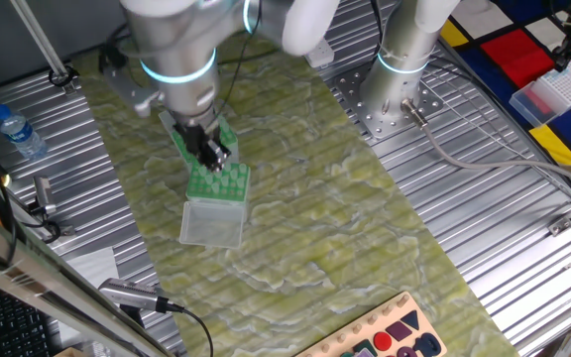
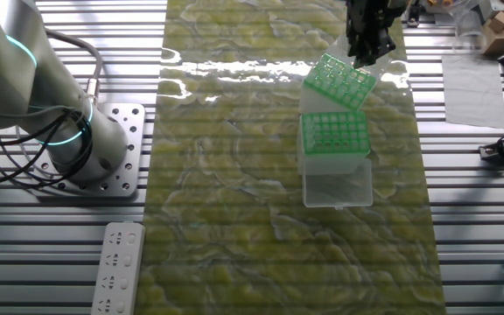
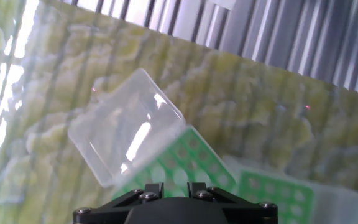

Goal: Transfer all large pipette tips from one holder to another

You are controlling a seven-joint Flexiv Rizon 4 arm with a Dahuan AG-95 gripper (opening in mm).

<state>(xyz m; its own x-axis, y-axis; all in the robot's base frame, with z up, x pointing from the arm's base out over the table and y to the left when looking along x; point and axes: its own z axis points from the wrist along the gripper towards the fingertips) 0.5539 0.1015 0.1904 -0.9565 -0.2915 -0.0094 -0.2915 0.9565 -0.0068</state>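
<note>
Green marbled mat (image 2: 234,219) carrying two tip racks side by side

Gripper (image 2: 367,51) is hovering over the far rack (image 2: 339,83); it's only slightly open. Large pipette tips (image 2: 332,131) are sitting in the near holder, clear lid (image 2: 338,185) lying open.

A yellow-green marbled mat (image 2: 234,175) covers the ribbed silver table (image 2: 462,219), the two tip racks (image 2: 333,133) are bright green with clear lids (image 2: 338,185), and the gripper (image 2: 367,44) is black.

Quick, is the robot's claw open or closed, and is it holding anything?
Gripper: it hangs right over the tilted green rack, only slightly open, with nothing seen between the fingertips.
</note>
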